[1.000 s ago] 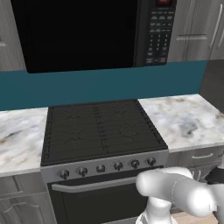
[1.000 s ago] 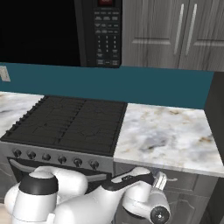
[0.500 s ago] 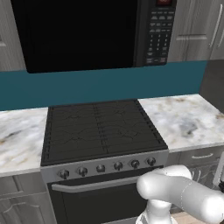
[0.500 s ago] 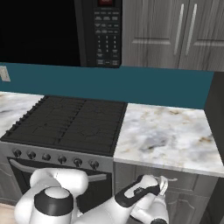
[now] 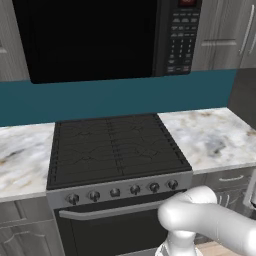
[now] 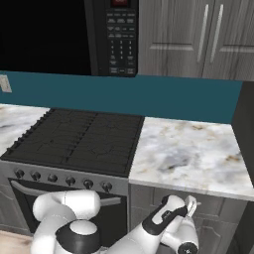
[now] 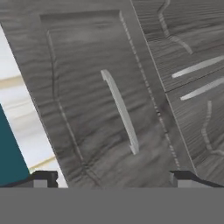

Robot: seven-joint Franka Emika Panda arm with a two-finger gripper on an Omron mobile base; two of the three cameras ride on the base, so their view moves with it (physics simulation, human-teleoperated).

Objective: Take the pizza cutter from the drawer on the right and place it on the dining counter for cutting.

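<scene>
- The drawer [image 7: 87,100] is shut. Its grey panel front lies flush with the cabinet fronts beside it, under the marble worktop [image 6: 188,154] to the right of the stove [image 5: 115,150].
- The pizza cutter is most likely inside that shut drawer, hidden behind the panel. This is a judgement from the task, since nothing of its wheel or handle can be seen.
- The arm [image 5: 210,220] is folded low and to the right, below the edge of the worktop. That puts the hand at the height of the drawer front rather than up over the stove.
- The tool [image 7: 113,179] is open and holds nothing. Its two dark tips stand wide apart at the bottom of the hand view.
- The wide gap suits the next step, because the silver bar handle [image 7: 120,111] has to pass between the tips before they can close on it.
- The handle lies ahead of the tool and roughly between the lines of the two tips, but apart from them, with no contact yet. It runs slantwise in the hand view because the hand is rolled, so the tilt is the camera's and not the drawer's.
- The step in hand looks like the approach to the handle, and the task is at its start. The drawer must be pulled open before the cutter can be reached, and carrying it to the dining counter comes after that.
- A risk is closing on the wrong bar. Two similar silver handles [image 7: 197,65] sit on the cabinet doors just below the drawer.
</scene>
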